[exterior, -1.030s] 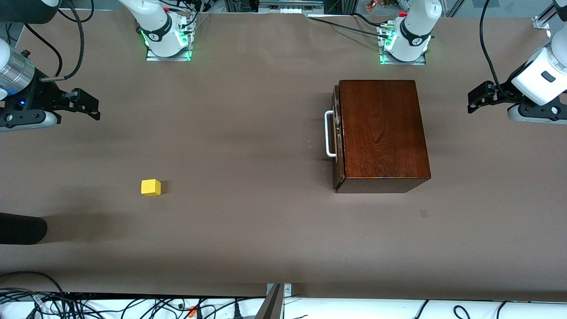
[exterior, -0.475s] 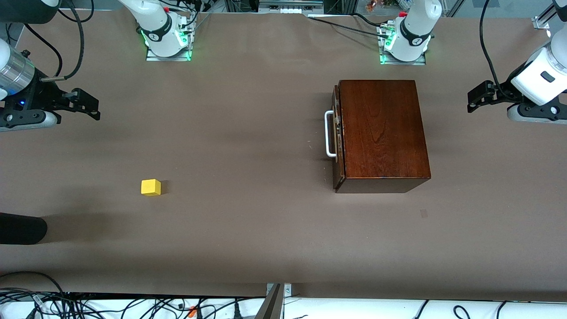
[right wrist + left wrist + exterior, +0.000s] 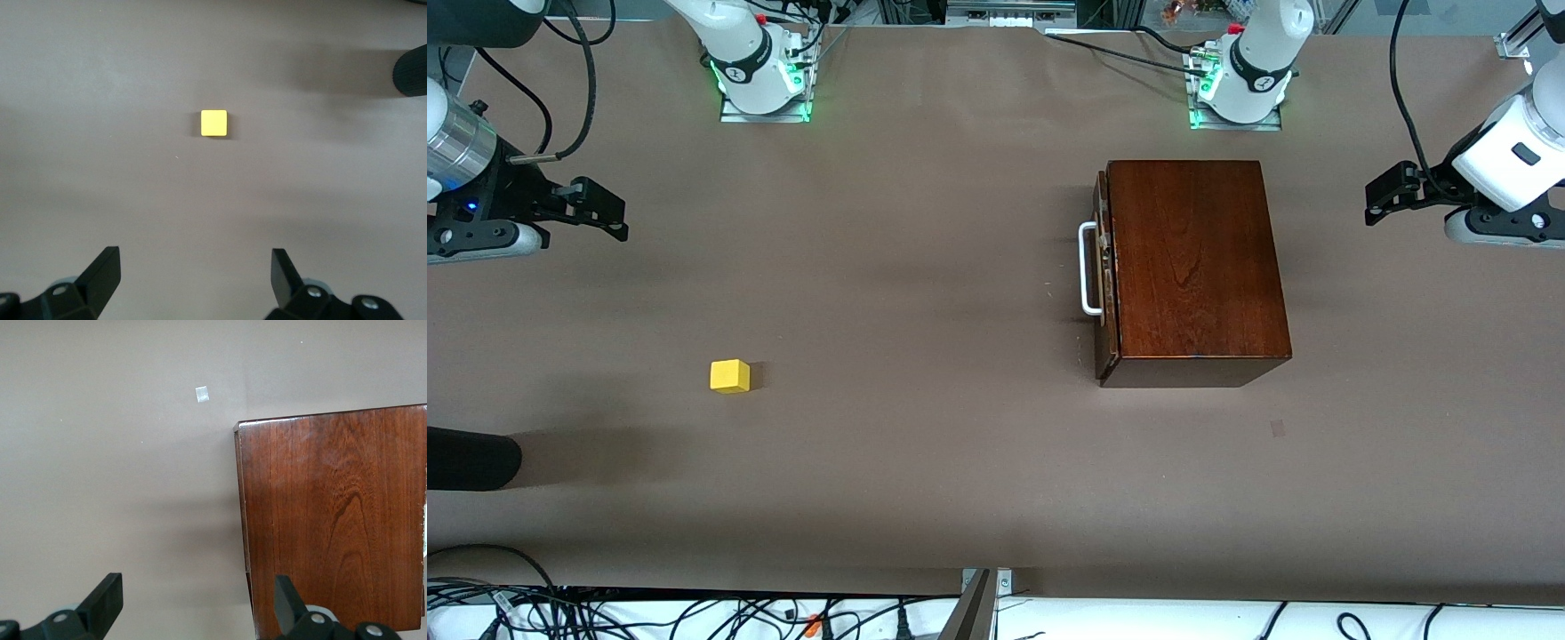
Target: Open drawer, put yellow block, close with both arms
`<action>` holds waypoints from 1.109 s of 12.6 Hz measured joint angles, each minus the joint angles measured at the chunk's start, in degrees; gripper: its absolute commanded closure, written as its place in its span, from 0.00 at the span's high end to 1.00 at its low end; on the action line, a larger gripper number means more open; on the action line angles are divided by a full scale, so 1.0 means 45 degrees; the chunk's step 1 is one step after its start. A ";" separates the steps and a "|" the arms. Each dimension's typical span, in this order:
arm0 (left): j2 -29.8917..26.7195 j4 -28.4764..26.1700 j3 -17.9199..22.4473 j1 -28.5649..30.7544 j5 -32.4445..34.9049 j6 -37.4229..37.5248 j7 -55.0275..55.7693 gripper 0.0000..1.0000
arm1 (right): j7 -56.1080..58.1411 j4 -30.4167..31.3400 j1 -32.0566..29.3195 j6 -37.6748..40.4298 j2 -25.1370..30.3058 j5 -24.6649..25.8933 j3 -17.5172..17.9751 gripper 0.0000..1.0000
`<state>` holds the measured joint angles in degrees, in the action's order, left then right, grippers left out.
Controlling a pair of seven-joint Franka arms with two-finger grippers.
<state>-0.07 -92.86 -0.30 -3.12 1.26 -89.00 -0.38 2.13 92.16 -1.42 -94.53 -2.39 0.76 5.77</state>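
Two things of the task lay well apart on the table (image 3: pixel 925 462): the drawer (image 3: pixel 1104 267) was shut inside the dark wooden box (image 3: pixel 1196 267) at the center right of the front view, and the yellow block (image 3: pixel 730 375) sat alone at the lower left of that view, toward the right arm's end of the table. The drawer's white bar handle (image 3: pixel 1088 269) ran along the box face, so its long axis went up and down in the frame, and it faced toward the block's end. The left gripper (image 3: pixel 1383 196) hung at the right edge of the front view, above the table just beside the box, with its fingers (image 3: pixel 107 597) spread and nothing between them. The right gripper (image 3: pixel 600 213) hung at the left edge, also spread wide and empty; in the right wrist view the block (image 3: pixel 214 123) showed ahead of it. By my judgement nothing was started yet. The left arm was nearer to the box, but the handle was on the face turned away from it, so the pull probably called for a reach around or over the box.
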 measured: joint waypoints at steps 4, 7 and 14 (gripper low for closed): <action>0.0109 0.0002 -0.0045 -0.0004 0.0000 0.0583 0.0099 1.00 | 0.0000 0.0000 -0.0001 -0.0008 -0.0003 0.0000 -0.0013 1.00; 0.0491 0.0003 -0.0125 -0.0006 -0.0031 0.1308 0.0344 1.00 | 0.0000 0.0000 -0.0008 -0.0135 -0.0056 0.0000 -0.0044 1.00; 0.1337 0.0004 -0.1750 -0.0049 -0.0796 0.1802 0.1870 1.00 | 0.0000 0.0000 -0.0010 -0.0190 -0.0085 0.0000 -0.0065 1.00</action>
<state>5.95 -92.84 -8.18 -3.34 -2.33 -80.89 8.03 2.13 92.16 -1.46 -95.38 -2.78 0.76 5.48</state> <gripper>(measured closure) 0.000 0.000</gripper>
